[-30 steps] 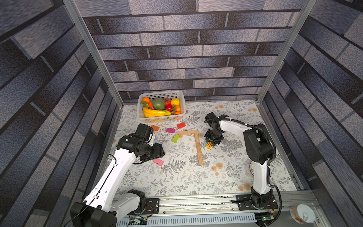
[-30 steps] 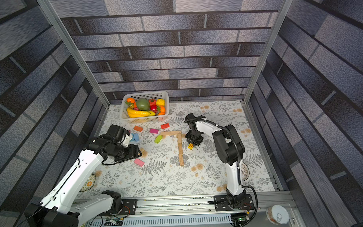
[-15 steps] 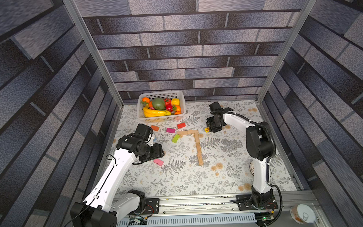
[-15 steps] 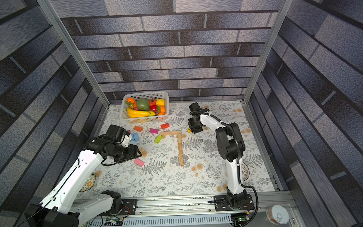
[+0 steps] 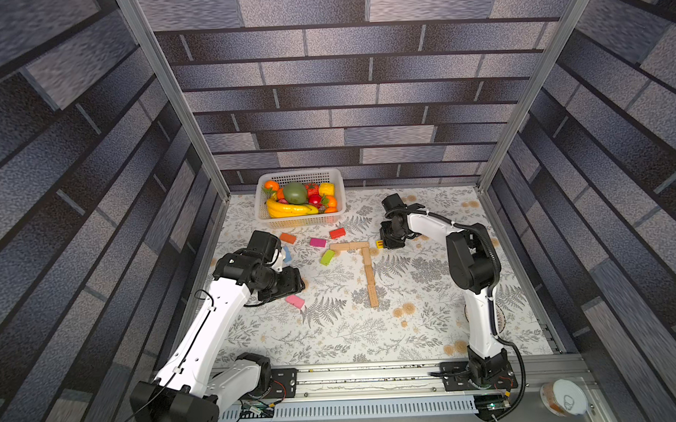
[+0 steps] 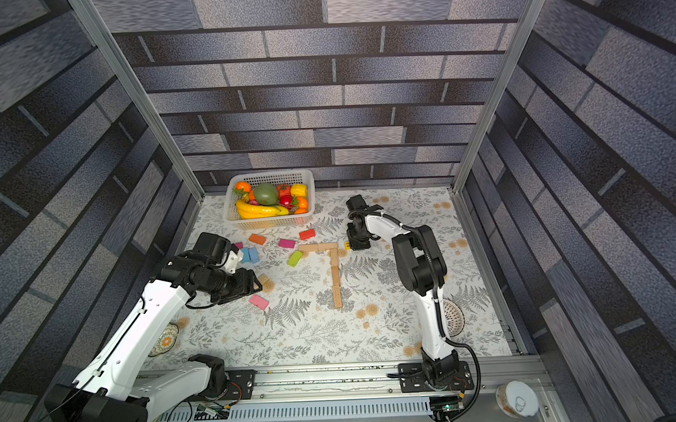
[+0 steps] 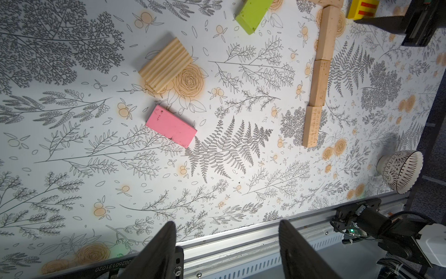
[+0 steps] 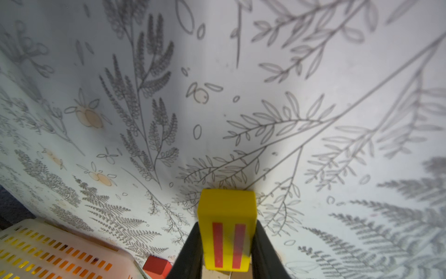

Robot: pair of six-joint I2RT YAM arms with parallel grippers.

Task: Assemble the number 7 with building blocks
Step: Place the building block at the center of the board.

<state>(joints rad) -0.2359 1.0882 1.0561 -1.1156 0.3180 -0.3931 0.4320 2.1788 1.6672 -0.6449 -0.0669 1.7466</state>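
The only writing that can be read is a printed code (image 7: 113, 268) on the base plate of the left arm, upside down in the left wrist view: JG260131020. The lowest block of the stem carries faint stamped marks, too small to read. The yellow block (image 8: 226, 207) bears two red stripes and no letters.

The number 7 (image 5: 365, 253) lies flat on the bench (image 5: 429, 324), built of plain tan blocks set end to end. Its bar (image 5: 345, 246) runs side to side in both top views. From the bar's right-hand end the stem (image 5: 371, 284) runs long toward the rail at the robot's base, leaning slightly off square.

The right tool (image 8: 226, 225) is clamped on the long sides of the yellow block, whose long axis points out past the fingertips. In both top views this block sits just beside the corner of the 7, on the side away from the bar. Whether it touches the bench I cannot tell.

The left tool (image 7: 226, 238) hangs above the bench with its jaws wide apart and nothing between them. Near it lie a pink block (image 7: 171, 125) and a ridged tan block (image 7: 166, 65), apart from each other. A green block (image 7: 253, 14) lies farther on, near the bar's free end.
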